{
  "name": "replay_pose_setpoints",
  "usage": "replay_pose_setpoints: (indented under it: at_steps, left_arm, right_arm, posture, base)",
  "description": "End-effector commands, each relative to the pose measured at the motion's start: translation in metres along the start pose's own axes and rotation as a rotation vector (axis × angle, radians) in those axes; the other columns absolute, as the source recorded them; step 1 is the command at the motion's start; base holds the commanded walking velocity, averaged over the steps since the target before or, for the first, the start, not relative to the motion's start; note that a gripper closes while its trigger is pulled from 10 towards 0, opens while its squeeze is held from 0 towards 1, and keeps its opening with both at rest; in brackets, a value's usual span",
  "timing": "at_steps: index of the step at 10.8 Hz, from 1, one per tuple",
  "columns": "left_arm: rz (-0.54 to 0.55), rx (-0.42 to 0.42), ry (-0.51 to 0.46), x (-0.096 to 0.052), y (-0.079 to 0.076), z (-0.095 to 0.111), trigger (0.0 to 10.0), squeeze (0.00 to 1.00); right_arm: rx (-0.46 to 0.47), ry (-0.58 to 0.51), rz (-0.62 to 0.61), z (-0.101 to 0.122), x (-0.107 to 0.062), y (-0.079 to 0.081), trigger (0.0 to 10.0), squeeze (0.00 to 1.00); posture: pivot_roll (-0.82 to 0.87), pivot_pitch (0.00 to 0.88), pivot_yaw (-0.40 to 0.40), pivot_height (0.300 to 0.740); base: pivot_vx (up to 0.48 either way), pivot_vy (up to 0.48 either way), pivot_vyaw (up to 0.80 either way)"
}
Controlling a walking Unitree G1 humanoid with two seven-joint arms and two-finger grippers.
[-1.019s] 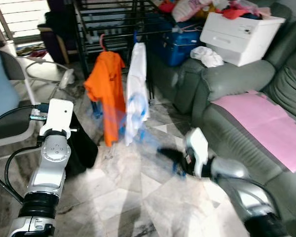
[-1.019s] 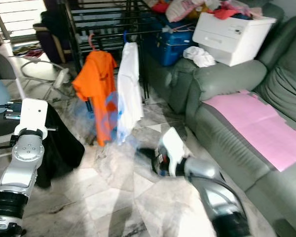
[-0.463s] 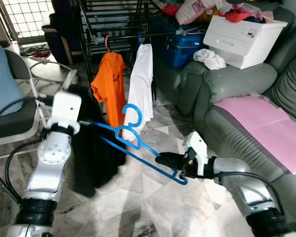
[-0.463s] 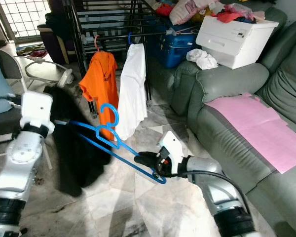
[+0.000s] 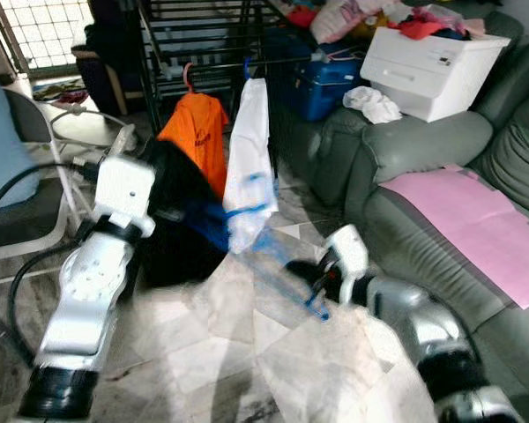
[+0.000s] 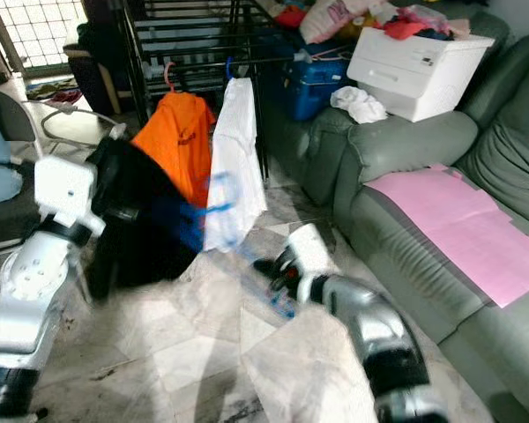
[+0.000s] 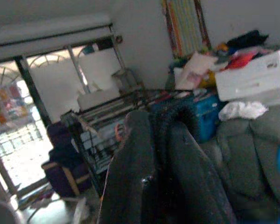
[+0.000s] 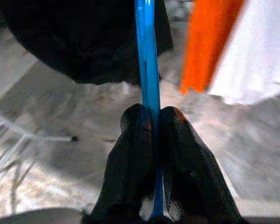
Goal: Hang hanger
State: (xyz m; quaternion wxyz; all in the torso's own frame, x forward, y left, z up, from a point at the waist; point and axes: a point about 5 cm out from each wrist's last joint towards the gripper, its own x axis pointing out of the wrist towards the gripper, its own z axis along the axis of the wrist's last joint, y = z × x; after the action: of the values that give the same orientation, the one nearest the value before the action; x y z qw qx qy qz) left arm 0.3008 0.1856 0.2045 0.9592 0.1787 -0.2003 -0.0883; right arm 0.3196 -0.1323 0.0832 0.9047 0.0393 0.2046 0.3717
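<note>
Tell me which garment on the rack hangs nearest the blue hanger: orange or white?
The white shirt. The blue hanger, clamped in the right gripper, blurs across its lower half; the orange shirt hangs further left.

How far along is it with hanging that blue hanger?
Done: an orange shirt and a white shirt already hang on the rack. In hand: the right claw is shut on the blue hanger, with a black garment on its far end by the left claw. Left: the hanger is not yet on the rack.
</note>
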Motion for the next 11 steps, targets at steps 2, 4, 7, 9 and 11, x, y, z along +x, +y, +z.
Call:
replay_pose_setpoints:
  at_steps: [2, 4, 7, 9, 11]
  left_arm:
    - [0.028, 0.033, -0.035, 0.0, 0.01, 0.009, 10.0, 0.0]
    - [0.047, 0.021, -0.052, 0.001, 0.013, 0.013, 10.0, 0.0]
    - [-0.073, -0.023, -0.07, 0.001, -0.019, 0.016, 10.0, 0.0]
    - [-0.147, -0.097, -0.06, -0.004, -0.041, 0.015, 10.0, 0.0]
    - [-0.355, -0.206, 0.001, -0.024, -0.089, 0.009, 10.0, 0.0]
  right_arm:
    - [-0.011, -0.002, -0.077, 0.006, -0.006, -0.014, 10.0, 0.0]
    - [0.022, 0.012, -0.17, 0.002, -0.008, -0.028, 10.0, 0.0]
    - [0.108, -0.053, -0.151, 0.016, 0.003, -0.024, 10.0, 0.0]
    - [0.189, -0.253, -0.414, 0.045, -0.005, -0.052, 10.0, 0.0]
    - [0.269, -0.486, -0.473, 0.092, -0.004, -0.055, 10.0, 0.0]
  posture:
    - [0.04, 0.0, -0.044, 0.74]
    - [0.04, 0.0, -0.048, 0.74]
    - [0.04, 0.0, -0.049, 0.74]
    - [0.05, 0.0, -0.044, 0.74]
    - [0.05, 0.0, -0.04, 0.74]
  base:
    - [0.0, 0.0, 0.0]
    - [0.0, 0.0, 0.0]
    - [0.0, 0.0, 0.0]
    - [0.0, 0.0, 0.0]
    - [0.0, 0.0, 0.0]
